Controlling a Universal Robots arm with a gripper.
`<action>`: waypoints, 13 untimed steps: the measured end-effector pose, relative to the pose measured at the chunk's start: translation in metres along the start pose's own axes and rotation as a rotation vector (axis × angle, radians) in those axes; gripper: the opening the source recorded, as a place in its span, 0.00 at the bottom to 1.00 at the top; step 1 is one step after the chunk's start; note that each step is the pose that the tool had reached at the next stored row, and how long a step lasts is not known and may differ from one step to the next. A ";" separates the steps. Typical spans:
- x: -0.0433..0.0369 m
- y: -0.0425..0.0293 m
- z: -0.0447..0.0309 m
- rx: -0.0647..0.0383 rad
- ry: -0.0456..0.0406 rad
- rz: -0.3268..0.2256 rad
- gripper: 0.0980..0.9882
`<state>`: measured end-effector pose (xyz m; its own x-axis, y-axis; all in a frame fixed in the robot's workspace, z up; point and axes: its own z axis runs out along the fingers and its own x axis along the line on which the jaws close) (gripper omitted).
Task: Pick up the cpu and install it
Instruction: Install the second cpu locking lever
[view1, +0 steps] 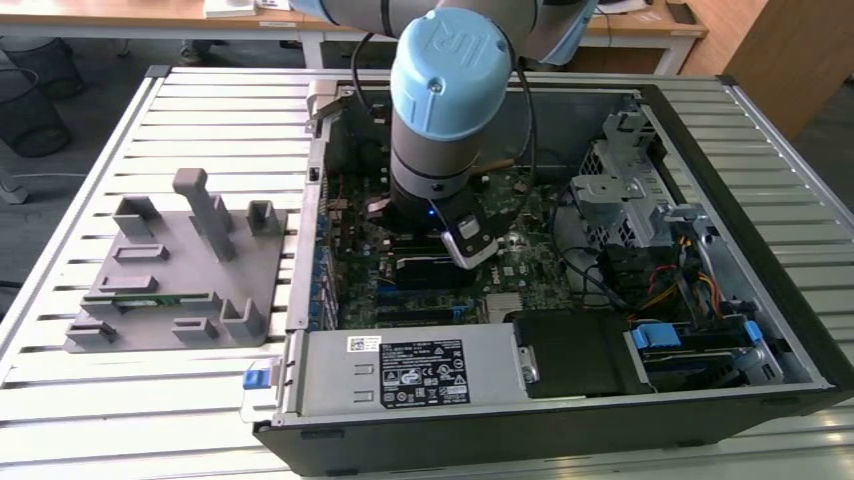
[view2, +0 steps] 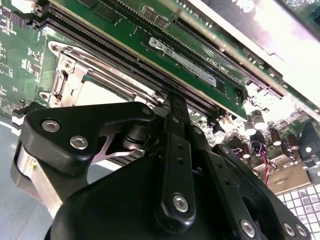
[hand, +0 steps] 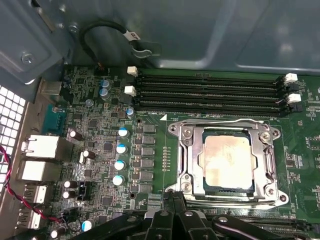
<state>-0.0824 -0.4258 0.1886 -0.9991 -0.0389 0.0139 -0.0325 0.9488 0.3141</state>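
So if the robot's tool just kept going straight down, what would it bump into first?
Probably the corner of the cpu's socket frame on the motherboard, or the memory slots beside it. The tool hangs off to the side of the cpu, near the frame's edge, though depth is hard to judge.

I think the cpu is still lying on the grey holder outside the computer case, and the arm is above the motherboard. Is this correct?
Not quite. The cpu already sits inside the metal socket frame on the motherboard, as the first wrist view shows, not on the grey holder. The arm is indeed above the motherboard.
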 end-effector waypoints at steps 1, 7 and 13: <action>0.0000 0.0002 -0.0003 0.000 -0.0001 0.000 0.01; 0.0001 0.0015 -0.0024 0.000 -0.0001 0.000 0.01; -0.0001 0.0043 -0.0014 0.000 0.0000 0.000 0.01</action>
<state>-0.0825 -0.4222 0.1913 -0.9992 -0.0386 0.0140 -0.0322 0.9490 0.3138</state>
